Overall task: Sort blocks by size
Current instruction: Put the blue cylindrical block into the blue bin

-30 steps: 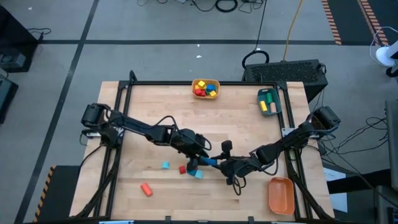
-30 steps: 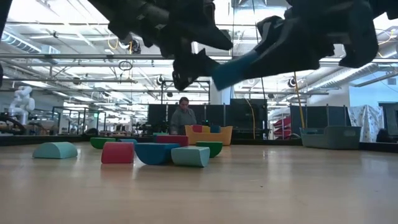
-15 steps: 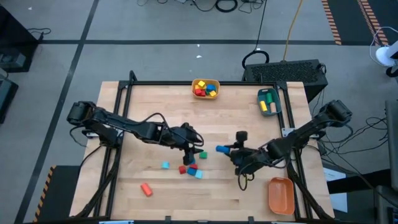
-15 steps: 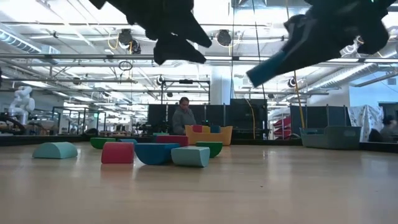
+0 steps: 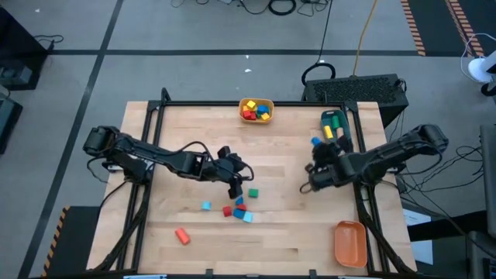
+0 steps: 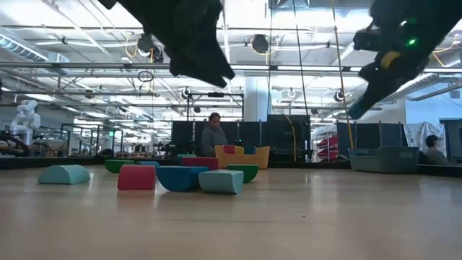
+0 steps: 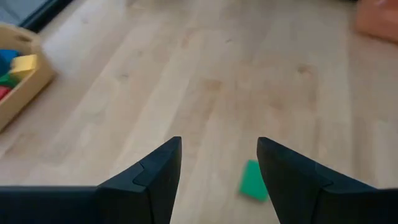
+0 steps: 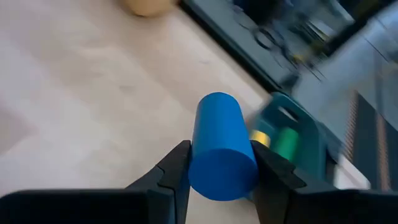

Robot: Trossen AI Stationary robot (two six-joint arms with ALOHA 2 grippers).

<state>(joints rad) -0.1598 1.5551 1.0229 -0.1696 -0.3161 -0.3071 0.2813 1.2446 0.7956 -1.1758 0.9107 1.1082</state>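
Note:
My right gripper (image 8: 221, 183) is shut on a blue cylinder block (image 8: 219, 143) and holds it above the table's right side, next to the teal bin (image 5: 335, 126). My left gripper (image 5: 235, 187) stands open over mid-table, nothing between its fingers (image 7: 158, 180). Just ahead of it a green block (image 7: 253, 180) lies flat. Nearby on the table lie two blue blocks (image 5: 240, 201), two red blocks (image 5: 229, 211), two cyan blocks (image 5: 246, 217) (image 5: 206, 205) and a red block (image 5: 182, 235) toward the near left. My right gripper pinches the blue cylinder's curved sides (image 8: 198, 163) between its two fingers, at the end nearer the wrist. The cylinder lies along the fingers and sticks out ahead of them. It is lifted clear of the table, slanting down toward the teal bin.
A yellow bin (image 5: 256, 109) with several blocks stands at the far edge. The teal bin (image 8: 292, 134) holds a yellow and a green block. An orange bin (image 5: 349, 242) sits at the near right. A person stands in the room beyond the table (image 6: 213, 136).
My right gripper has carried the blue cylinder from beside the block cluster at mid-table toward the far right, up to the teal bin, rising and rolling as it went. My left gripper has drawn back a little toward the left and risen, staying open.

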